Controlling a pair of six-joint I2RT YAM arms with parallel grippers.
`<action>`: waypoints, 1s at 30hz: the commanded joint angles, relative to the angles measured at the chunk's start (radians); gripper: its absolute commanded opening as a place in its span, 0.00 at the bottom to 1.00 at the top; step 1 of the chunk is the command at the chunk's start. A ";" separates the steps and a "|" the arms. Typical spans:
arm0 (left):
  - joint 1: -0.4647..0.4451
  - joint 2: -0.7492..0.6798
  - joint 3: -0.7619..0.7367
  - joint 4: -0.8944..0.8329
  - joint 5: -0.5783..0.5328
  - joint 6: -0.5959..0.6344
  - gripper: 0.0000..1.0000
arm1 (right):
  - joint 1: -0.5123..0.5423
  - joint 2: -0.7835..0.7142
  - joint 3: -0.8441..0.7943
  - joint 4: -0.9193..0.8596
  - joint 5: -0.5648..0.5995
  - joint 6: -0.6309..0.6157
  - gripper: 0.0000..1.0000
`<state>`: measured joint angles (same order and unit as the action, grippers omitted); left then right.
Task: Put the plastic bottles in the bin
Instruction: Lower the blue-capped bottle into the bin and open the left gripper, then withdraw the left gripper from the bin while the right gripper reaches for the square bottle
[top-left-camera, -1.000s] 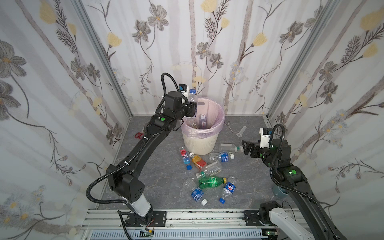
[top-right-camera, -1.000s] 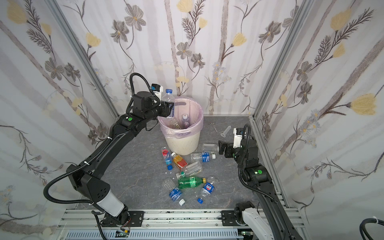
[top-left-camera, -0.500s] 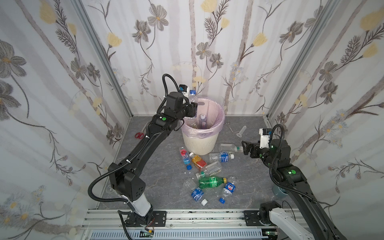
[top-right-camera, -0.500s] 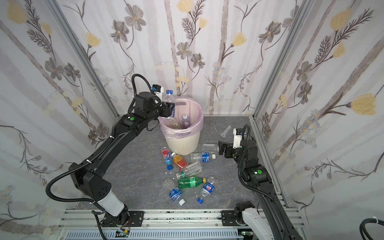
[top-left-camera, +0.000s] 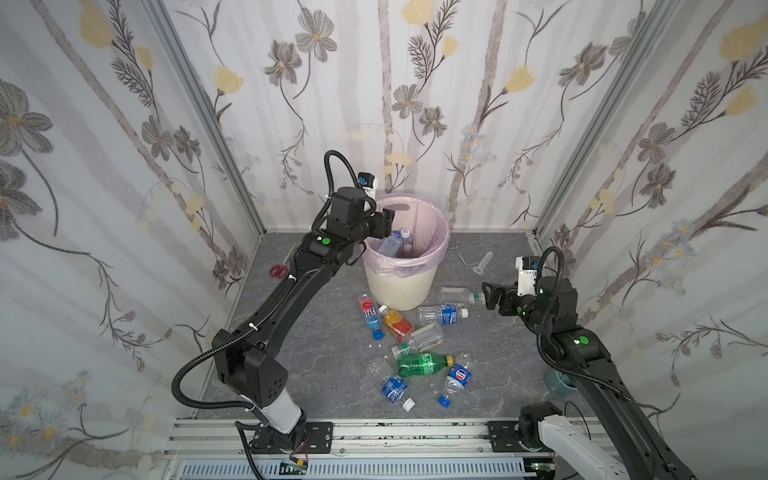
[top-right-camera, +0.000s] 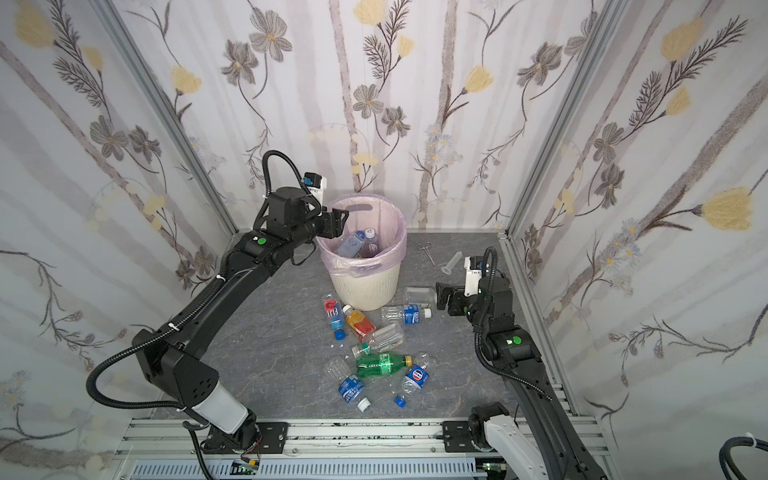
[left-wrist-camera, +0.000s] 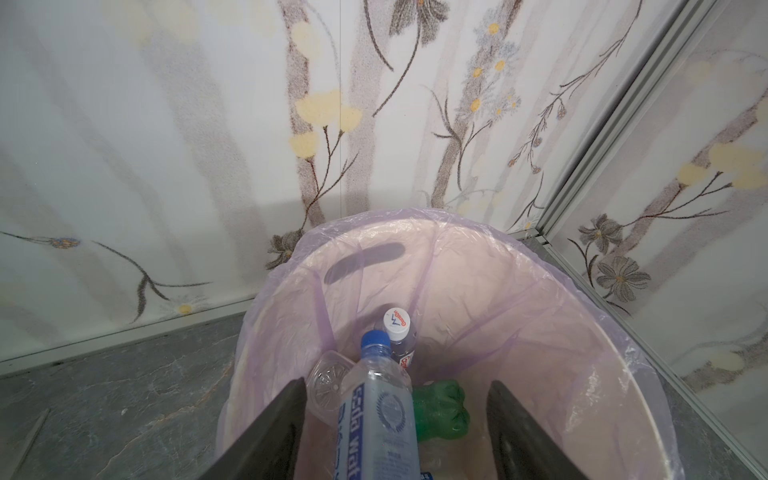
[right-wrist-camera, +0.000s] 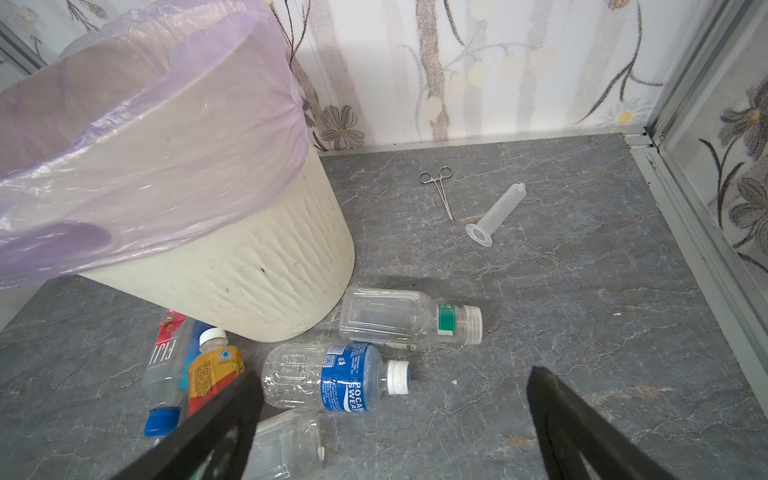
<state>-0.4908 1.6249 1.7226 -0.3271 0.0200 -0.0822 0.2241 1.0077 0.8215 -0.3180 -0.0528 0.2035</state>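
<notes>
Down inside the bin (top-left-camera: 399, 286), at the back of the bench (top-left-camera: 324, 332), four plastic bottles show in the left wrist view: a blue-capped water bottle (left-wrist-camera: 380, 415), a white-capped one (left-wrist-camera: 397, 328), a green one (left-wrist-camera: 440, 409) and a clear one seen base-on (left-wrist-camera: 326, 382).

Eight more lie on their sides in front of the bin:
- a Fiji bottle (top-left-camera: 368, 312)
- an orange bottle (top-left-camera: 395, 323)
- a Pocari bottle (top-left-camera: 444, 314)
- a green-collared clear bottle (top-left-camera: 455, 296)
- a squarish clear bottle (top-left-camera: 424, 336)
- a green soda bottle (top-left-camera: 422, 365)
- a Pepsi bottle (top-left-camera: 457, 376)
- a blue-labelled bottle (top-left-camera: 394, 387)

All look empty, so they are probably light, thin-walled and smooth. They would roll or buckle easily, and a hold across the mid-body or the stiffer shoulder seems safest.

The left gripper (top-left-camera: 390, 222) hangs over the bin's rim with its jaws partly apart and holding nothing. The blue-capped bottle lies below, clear of both jaws. The right gripper (top-left-camera: 487, 296) is spread wide and empty, low beside the green-collared bottle's mouth.

Farther out lie one pair of forceps (top-left-camera: 457, 251), one clear tube (top-left-camera: 482, 264) and one pair of red scissors (top-left-camera: 278, 271).
</notes>
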 joint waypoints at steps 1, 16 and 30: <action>0.007 -0.038 -0.029 0.030 -0.044 0.041 0.75 | 0.001 0.029 0.017 0.011 -0.012 -0.045 1.00; 0.255 -0.362 -0.435 0.019 0.084 0.129 0.86 | -0.001 0.347 0.153 -0.029 -0.068 -0.353 0.99; 0.380 -0.421 -0.686 -0.010 0.197 0.214 0.87 | 0.009 0.672 0.321 -0.182 -0.155 -0.620 0.99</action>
<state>-0.1143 1.2015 1.0538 -0.3492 0.1852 0.1059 0.2317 1.6482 1.1202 -0.4644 -0.1673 -0.3256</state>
